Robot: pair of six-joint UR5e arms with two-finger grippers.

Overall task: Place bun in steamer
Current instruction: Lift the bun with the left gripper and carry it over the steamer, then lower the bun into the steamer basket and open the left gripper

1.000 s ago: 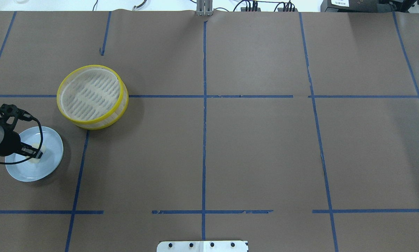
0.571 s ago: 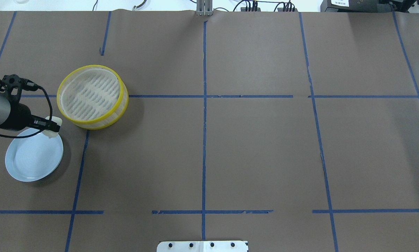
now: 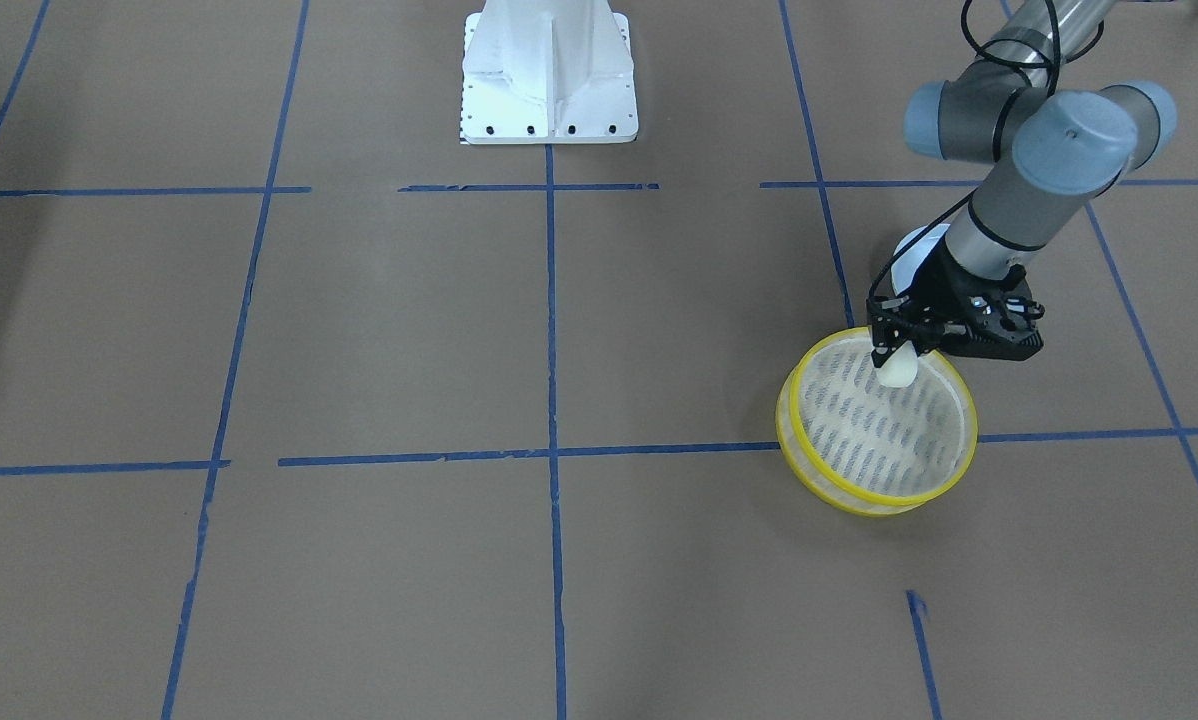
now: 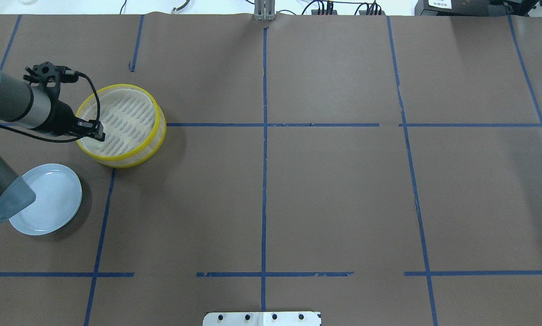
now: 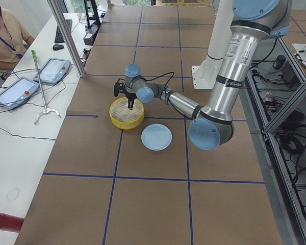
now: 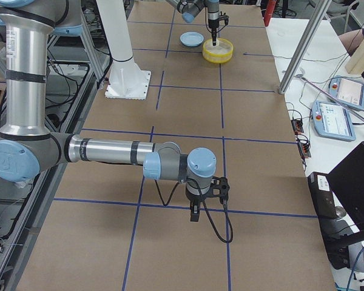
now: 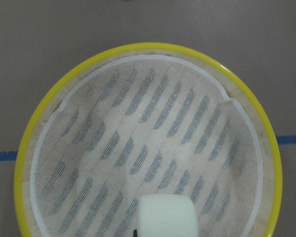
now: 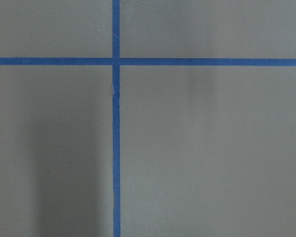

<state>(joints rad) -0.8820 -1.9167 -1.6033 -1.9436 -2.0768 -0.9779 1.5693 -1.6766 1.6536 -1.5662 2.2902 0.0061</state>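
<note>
LEFT ARM OVER THE BASKET: The left gripper [image 3: 893, 352] hangs over the steamer [image 3: 785, 420], its fingers pinched narrowly on the bun [image 3: 897, 374], which pokes out below the tips. The bun is inside the circle of the yellow rim, at the side of the basket nearest the robot, above the slotted base (whether it touches the base cannot be told). The left wrist view looks straight down into the steamer, with the bun at its lower edge. The blue plate [image 4: 56, 199] lies near the steamer, on the robot's side of it. Well apart, the right gripper [image 6: 195, 213] points down over the brown table [image 4: 325, 190], near a crossing of blue tape [image 8: 116, 148]. It shows only in a side view, so whether its fingers stand apart or together cannot be told.
</note>
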